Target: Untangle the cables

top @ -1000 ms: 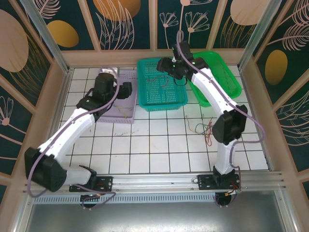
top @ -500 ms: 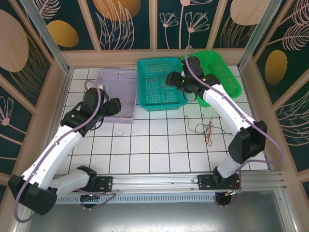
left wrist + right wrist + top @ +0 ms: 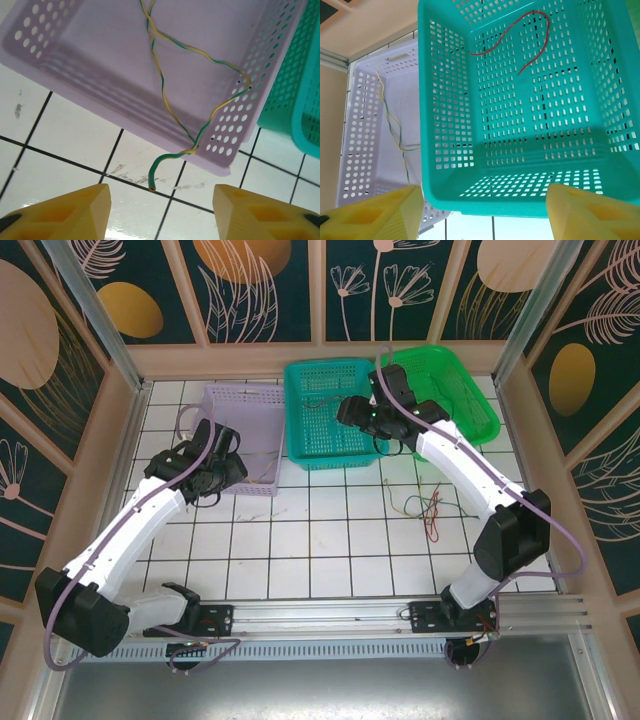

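left wrist view: the green-and-yellow wire [image 3: 165, 90], a twisted pair, lies in the lavender basket [image 3: 255, 90] and spills over its near wall, its green tip curling out above the white tile. my left gripper [image 3: 159, 205] hovers near that tip, its 2 yellow fingers [image 3: 65, 210] spread wide with nothing between them.

in the right wrist view, the red wire [image 3: 505, 32] lies curled on the floor of the teal basket [image 3: 432, 125]. my right gripper [image 3: 482, 212] hangs over the near rim, fingers apart and empty.

from the top external camera, the rest of the cables [image 3: 425, 508], a loose knot of red, green and darker strands, sits on the tiles near the right arm, well apart from both grippers.

i judge these wires to be very light and limp. they will sag, drag and snag rather than hold a shape, and a thin strand could slip out of a shallow pinch. the best hold looks to be near a free end, such as the green tip, lifted slowly.

in the way are the perforated basket walls, whose holes could catch a wire end. the teal basket is touching or just beside the lavender one; i cannot tell which. the bright green basket [image 3: 470, 380] stands to the right of the teal one, partly under my right arm.
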Tool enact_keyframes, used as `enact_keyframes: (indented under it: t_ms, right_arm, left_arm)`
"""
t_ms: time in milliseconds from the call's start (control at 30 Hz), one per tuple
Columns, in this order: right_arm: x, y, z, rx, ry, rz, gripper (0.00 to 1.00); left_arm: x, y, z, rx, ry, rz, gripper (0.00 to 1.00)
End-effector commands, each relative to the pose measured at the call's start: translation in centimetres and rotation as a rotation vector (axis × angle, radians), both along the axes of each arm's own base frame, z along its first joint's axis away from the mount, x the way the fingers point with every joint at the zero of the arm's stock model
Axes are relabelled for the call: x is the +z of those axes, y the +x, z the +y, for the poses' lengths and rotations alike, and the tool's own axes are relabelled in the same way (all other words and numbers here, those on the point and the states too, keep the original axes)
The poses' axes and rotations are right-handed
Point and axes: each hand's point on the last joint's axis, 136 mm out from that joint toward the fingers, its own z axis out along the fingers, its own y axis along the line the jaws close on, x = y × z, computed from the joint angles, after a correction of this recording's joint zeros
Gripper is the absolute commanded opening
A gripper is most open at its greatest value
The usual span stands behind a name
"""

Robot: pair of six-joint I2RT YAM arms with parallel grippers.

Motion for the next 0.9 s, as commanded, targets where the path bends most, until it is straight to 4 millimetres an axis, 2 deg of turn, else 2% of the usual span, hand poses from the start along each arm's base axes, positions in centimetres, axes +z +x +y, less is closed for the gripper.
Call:
enact_keyframes:
  t_ms: [0,167,400,500,600,867]
  right_arm:
    - [1.4,-0.6,0.4,0.010,0.043,-0.027,0.66]
    - [1.2,-0.9,0.3,0.016,0.044,-0.020,0.66]
    - [1.2,-1.6,-0.1,0.014,0.046,-0.017,0.66]
    - [1.1,-1.7,-0.2,0.011,0.051,-0.015,0.66]
    - [0.9,-1.9,0.0,0.015,0.059,-0.008,0.65]
    - [1.0,-2.0,0.2,0.020,0.060,-0.010,0.65]
  left_arm:
    - [0.0,1.6,0.0,0.070,-0.024,-0.045,0.52]
    - [-1.3,3.0,0.6,0.095,-0.009,-0.053,0.40]
    - [-1.9,3.9,1.8,0.114,0.028,-0.054,0.00]
    - [-1.7,4.7,2.6,0.132,0.031,-0.087,0.00]
    - [-0.9,6.4,3.4,0.165,0.006,-0.155,0.00]
    - [3.6,12.7,7.2,0.305,-0.120,-0.349,0.00]
